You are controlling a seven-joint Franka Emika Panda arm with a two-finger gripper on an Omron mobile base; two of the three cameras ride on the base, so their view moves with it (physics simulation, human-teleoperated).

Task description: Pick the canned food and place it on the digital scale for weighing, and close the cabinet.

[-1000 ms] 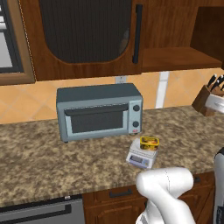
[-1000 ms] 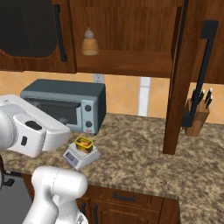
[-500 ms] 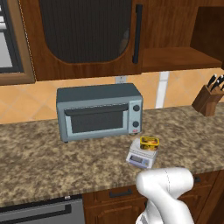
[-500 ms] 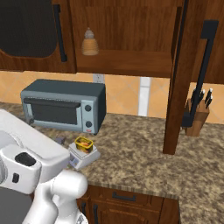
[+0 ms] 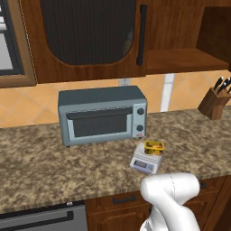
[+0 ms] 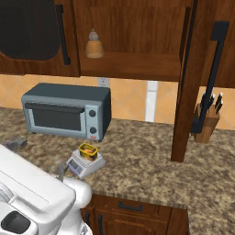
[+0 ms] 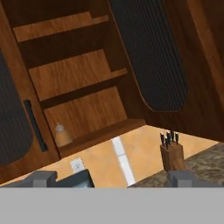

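The yellow canned food [image 5: 154,147] [image 6: 88,151] sits on top of the white-grey digital scale [image 5: 145,161] [image 6: 85,165] on the counter, in front of the toaster oven's right end. The dark-brown cabinet's left door [image 5: 88,36] is closed. Its right door [image 6: 188,82] [image 7: 153,52] stands swung out, baring the shelves [image 7: 83,87]. My gripper [image 7: 113,180] is open with nothing between its fingertips [image 7: 41,178], and it looks up at the cabinet interior, well apart from the tin and scale.
A grey-blue toaster oven [image 5: 101,115] [image 6: 69,110] stands against the back wall. A tan bottle [image 6: 94,45] [image 7: 61,134] is on the lowest cabinet shelf. A knife block [image 5: 215,101] [image 6: 206,124] [image 7: 172,155] stands at the counter's right. Drawers [image 6: 131,209] run below the counter edge.
In the right base view my arm's white links have swung down toward the lower left corner. The tin stays on the scale and the right door stays open.
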